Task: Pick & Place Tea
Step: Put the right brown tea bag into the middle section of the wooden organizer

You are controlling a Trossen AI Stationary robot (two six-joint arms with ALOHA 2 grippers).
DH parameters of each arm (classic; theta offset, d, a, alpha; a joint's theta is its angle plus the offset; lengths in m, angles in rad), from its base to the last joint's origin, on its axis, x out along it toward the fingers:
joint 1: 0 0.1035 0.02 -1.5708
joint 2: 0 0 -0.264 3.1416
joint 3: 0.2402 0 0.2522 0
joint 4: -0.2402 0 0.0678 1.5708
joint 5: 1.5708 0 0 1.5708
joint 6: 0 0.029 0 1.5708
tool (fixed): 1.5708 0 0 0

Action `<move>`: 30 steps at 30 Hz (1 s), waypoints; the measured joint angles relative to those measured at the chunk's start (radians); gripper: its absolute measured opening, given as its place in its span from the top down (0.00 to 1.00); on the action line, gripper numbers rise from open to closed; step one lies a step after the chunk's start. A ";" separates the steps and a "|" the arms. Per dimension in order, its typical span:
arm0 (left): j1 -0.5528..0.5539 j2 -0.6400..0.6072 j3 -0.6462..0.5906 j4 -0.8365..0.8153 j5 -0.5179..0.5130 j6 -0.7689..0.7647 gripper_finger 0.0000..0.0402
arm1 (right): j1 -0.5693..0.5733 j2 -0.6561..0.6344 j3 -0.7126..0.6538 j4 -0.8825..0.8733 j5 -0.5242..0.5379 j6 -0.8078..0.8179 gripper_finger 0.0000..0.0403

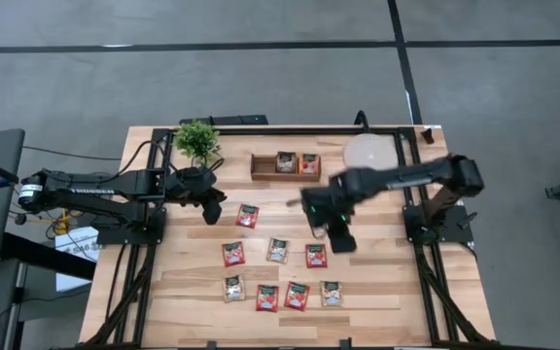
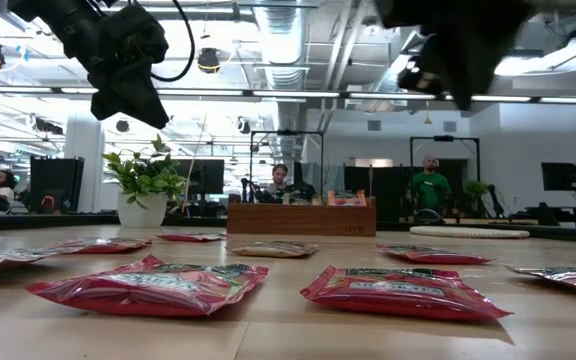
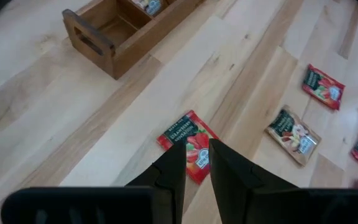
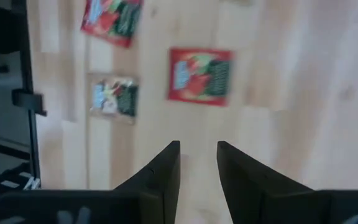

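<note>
Hovering above the wooden table (image 1: 377,292), both grippers hang empty with their jaws slightly parted and nothing between them. The left gripper (image 1: 212,209) sits just beside a red tea sachet (image 1: 248,216), which in the left wrist view lies directly ahead of its fingertips (image 3: 174,163), partly hidden behind them; its dark green label carries white lettering too small to read. Beyond that sachet, farther from the left gripper, stands a wooden tray (image 1: 261,176) with compartments, holding a beige sachet (image 1: 286,161) and a red one (image 1: 309,163) side by side.

The right gripper (image 1: 338,236) hangs near the middle of the table, just above and beside another red sachet (image 1: 316,256). In the right wrist view that red sachet (image 4: 201,76) lies ahead of the fingers (image 4: 166,165), clear of them, with a beige sachet (image 4: 114,96) off to one side of it; the printing on both is blurred and cannot be read.

More sachets lie flat and apart on the table on the near side of both grippers: a red one (image 1: 232,254), a beige one (image 1: 278,250), and a front row of four (image 1: 282,294). A small potted plant (image 1: 197,142) stands behind the left gripper, and a round pale disc (image 1: 368,152) lies behind the right one.
</note>
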 joint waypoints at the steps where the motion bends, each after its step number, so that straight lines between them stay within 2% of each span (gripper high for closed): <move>1: 0.000 0.000 0.000 0.000 0.001 0.000 0.85 | 0.031 -0.018 -0.044 0.041 0.000 0.027 0.76; 5: 0.000 0.000 0.000 0.000 0.001 0.000 0.85 | 0.142 -0.048 -0.168 0.211 0.000 0.108 0.76; 10: 0.000 0.000 0.000 0.000 0.002 -0.019 0.85 | 0.234 -0.019 -0.225 0.340 0.002 0.124 0.76; 12: 0.000 0.000 0.000 0.000 0.004 -0.035 0.85 | 0.254 0.006 -0.229 0.338 0.022 0.131 0.76; 17: 0.000 0.002 0.000 -0.010 0.004 -0.063 0.85 | 0.281 0.099 -0.228 0.374 0.026 0.134 0.76; 22: 0.000 0.010 0.000 -0.020 0.004 -0.053 0.85 | 0.291 0.178 -0.227 0.412 0.027 0.203 0.76; 30: 0.000 0.037 0.000 -0.029 0.004 -0.045 0.85 | 0.288 0.197 -0.228 0.451 0.092 0.290 0.76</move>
